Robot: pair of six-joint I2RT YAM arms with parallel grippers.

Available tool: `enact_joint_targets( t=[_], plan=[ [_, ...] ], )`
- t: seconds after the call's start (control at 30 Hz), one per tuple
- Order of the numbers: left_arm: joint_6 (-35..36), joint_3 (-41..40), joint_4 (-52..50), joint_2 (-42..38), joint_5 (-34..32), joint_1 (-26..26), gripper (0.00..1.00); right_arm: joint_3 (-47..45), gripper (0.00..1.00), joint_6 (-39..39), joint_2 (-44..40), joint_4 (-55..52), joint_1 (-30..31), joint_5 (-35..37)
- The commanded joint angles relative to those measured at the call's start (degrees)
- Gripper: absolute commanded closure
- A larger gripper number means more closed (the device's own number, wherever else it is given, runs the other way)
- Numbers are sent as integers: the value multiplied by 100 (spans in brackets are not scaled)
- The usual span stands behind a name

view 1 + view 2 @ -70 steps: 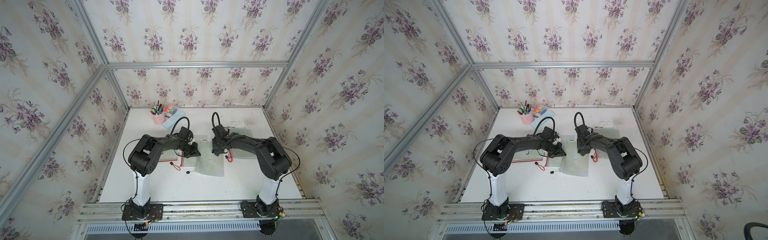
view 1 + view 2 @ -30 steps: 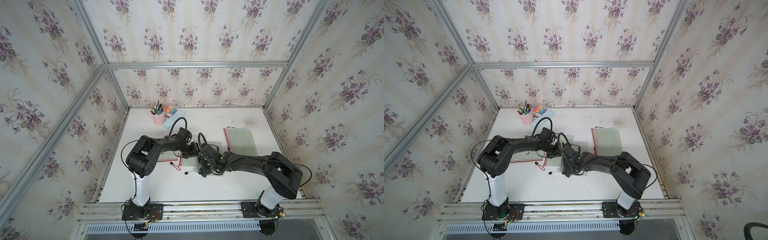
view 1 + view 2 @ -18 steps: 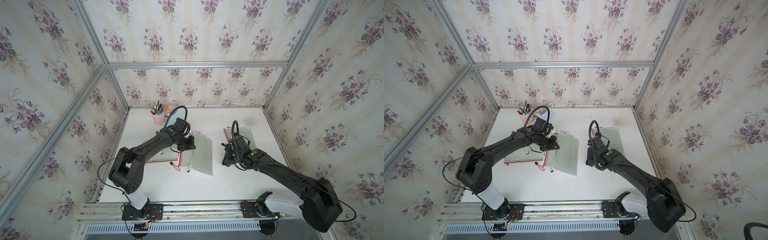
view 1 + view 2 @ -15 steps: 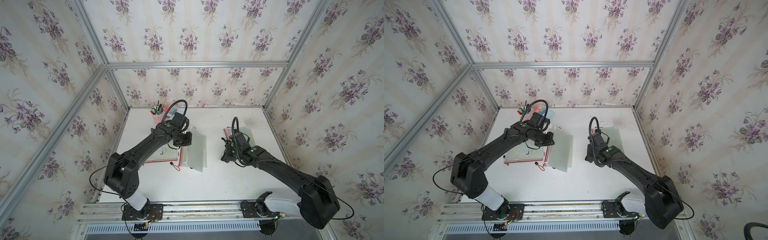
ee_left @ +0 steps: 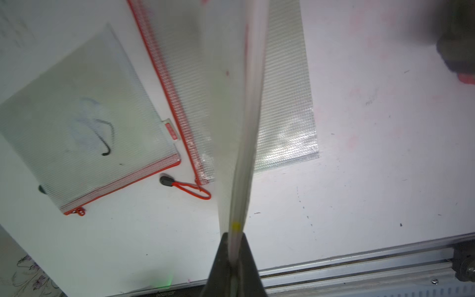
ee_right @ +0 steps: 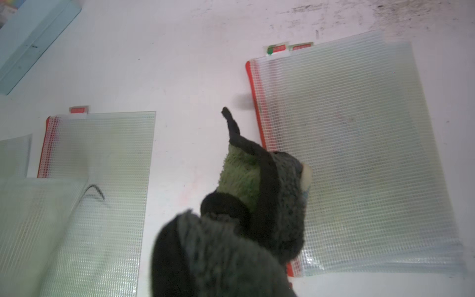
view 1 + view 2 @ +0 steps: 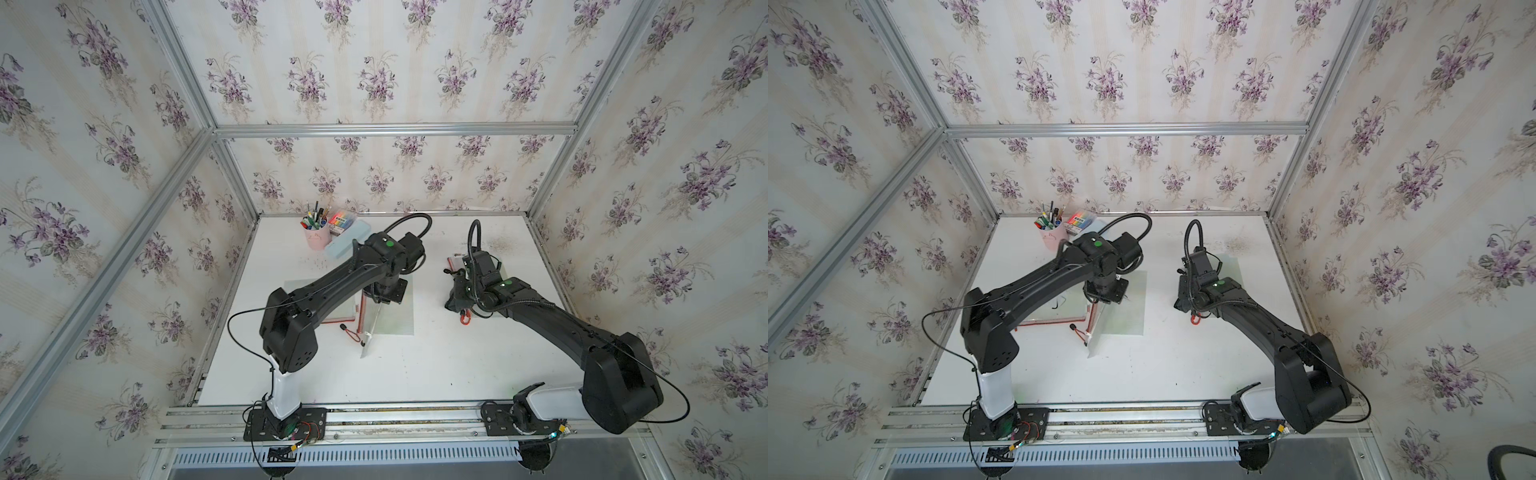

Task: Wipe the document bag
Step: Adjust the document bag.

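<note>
We had the left gripper [image 5: 234, 240] clamped on one edge of a document bag [image 7: 370, 332], which hung edge-on above a second bag [image 5: 285, 102] lying flat on the tabletop [image 7: 415, 374]. At its 9 o'clock lay a stack [image 5: 84, 133] marked with a black scribble. At its 3 o'clock the right gripper [image 7: 456, 296], closed on a fuzzy green-grey cloth [image 6: 257, 192], hovered beside a third bag [image 6: 359, 154]. We judged this the positioning step: next the hanging bag needed laying flat and pinning, then the cloth sweeping in from 3 o'clock
</note>
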Motion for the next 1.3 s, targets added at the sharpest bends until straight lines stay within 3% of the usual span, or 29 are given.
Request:
enact_joint_targets(
  t=[0.0,0.07,0.1,0.13,0.2,0.23,0.37,0.43,0.6,0.77,1.1,1.27],
  plan=[
    [-316,165,178,357,534,-231,100,-67,78,-159,-214,25,-236,105],
    [-317,241,538,561,966,-333,100,-110,78,-202,-308,-20,-403,107],
    [-254,264,843,657,1389,-344,94,-110,78,-247,-335,-58,-484,112],
    [-164,323,1084,745,1849,-343,77,-97,78,-278,-363,-104,-551,131],
    [56,532,1272,859,2363,-331,30,-46,78,-335,-414,-149,-631,160],
    [127,564,1398,836,2550,-298,18,-16,78,-354,-436,-170,-652,171],
    [176,50,2185,363,3042,54,6,134,78,-317,-406,-262,-645,90],
    [145,-414,2400,85,2933,344,5,144,78,-225,-380,-235,-523,33],
    [26,-1746,2871,-278,2966,1298,8,536,78,63,213,-288,974,380],
    [176,-2480,3276,-162,2928,1723,9,874,78,347,1160,30,1846,204],
    [281,-3069,3901,94,2485,1801,6,674,78,372,2320,455,1941,-440],
    [298,-3197,4219,117,3129,1810,6,613,78,434,2575,568,1975,-564]
  ],
)
